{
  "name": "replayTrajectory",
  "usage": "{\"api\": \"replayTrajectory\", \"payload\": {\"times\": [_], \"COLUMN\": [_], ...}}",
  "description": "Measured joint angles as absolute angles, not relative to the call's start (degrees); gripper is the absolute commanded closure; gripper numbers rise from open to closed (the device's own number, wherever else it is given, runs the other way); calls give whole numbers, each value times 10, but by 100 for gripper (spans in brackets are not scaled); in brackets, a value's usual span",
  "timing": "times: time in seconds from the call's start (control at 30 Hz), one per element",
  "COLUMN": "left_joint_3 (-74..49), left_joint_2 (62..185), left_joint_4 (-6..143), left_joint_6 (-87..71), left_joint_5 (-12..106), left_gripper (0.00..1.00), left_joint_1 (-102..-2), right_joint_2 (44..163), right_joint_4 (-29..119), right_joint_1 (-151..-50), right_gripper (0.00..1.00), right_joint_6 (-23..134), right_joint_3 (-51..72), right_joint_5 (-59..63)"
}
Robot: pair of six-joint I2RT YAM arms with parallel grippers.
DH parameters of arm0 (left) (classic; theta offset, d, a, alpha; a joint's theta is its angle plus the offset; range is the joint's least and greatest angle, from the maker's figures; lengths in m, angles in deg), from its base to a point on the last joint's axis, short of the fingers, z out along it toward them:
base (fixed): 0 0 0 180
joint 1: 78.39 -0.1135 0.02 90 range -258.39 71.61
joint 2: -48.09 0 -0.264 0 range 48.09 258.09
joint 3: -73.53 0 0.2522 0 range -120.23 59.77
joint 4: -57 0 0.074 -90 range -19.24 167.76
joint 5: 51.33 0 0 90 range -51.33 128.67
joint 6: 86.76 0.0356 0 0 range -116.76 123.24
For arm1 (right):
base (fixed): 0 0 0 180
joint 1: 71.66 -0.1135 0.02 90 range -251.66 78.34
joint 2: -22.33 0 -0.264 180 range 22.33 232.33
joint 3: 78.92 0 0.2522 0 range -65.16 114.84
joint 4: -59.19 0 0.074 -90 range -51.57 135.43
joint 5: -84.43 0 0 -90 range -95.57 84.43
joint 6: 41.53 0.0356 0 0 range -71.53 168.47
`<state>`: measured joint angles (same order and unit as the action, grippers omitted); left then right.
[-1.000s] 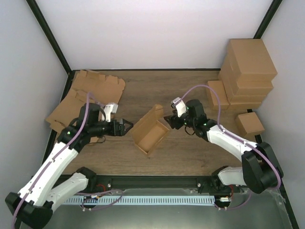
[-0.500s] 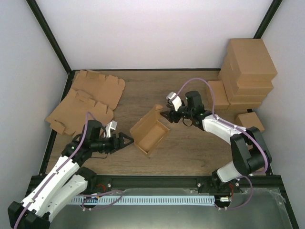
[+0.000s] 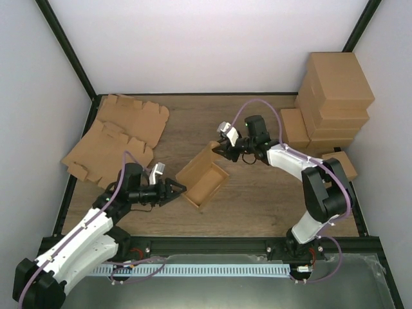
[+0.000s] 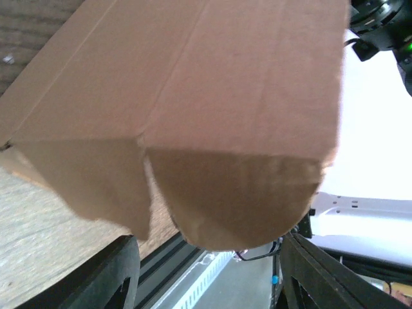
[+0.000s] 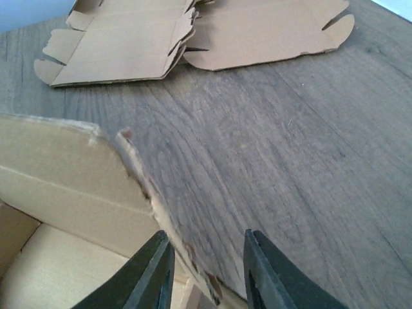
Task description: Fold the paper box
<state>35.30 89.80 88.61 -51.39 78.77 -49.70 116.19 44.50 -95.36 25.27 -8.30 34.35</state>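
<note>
One wooden desk [image 3: 257, 199] carries everything, with both arms reaching over it. Well behind the right tool [image 3: 215, 147], on its outer side, is a stack of big brown cartons [image 3: 338, 84]. Flat die-cut blanks [image 3: 125, 129] lie off to the outer side of the left tool [image 3: 181, 188], well apart from it.

The paper box [image 3: 205, 182] sits between the two tools as an open tray with its walls raised. The left tool meets one corner and the right tool the adjacent one, where a taller panel stands.

In the left wrist view, cardboard fills the frame. The left tool's dark fingers [image 4: 119, 273] stand wide to either side of two rounded end flaps. I cannot tell whether they are clamped on the box or only bracketing it.

The right tool is closing. Its fingers [image 5: 151, 273] straddle the box's ragged wall edge, with bare desk showing between the cardboard and one finger.

The box looks light and thin: stiff across a panel, weak at the creases and easy to crush at an edge. It would probably skate over the desk if pushed from one side only. I would pinch a wall's top rim close to a corner. One tool could then brace the tray while the other turns a flap along its crease.
</note>
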Motion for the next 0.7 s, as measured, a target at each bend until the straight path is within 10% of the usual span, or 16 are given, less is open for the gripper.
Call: {"api": "replayTrajectory", "payload": {"times": [0.7], "left_joint_3": [308], "left_joint_2": [1043], "left_joint_4": [788], "left_joint_6": [-481], "left_joint_5": [710], "left_gripper": [49], "left_joint_1": [-440], "right_joint_2": [999], "right_joint_4": [455], "right_joint_1": [-962], "right_gripper": [99], "right_joint_6": [443], "right_joint_3": [-231], "right_joint_5": [272]}}
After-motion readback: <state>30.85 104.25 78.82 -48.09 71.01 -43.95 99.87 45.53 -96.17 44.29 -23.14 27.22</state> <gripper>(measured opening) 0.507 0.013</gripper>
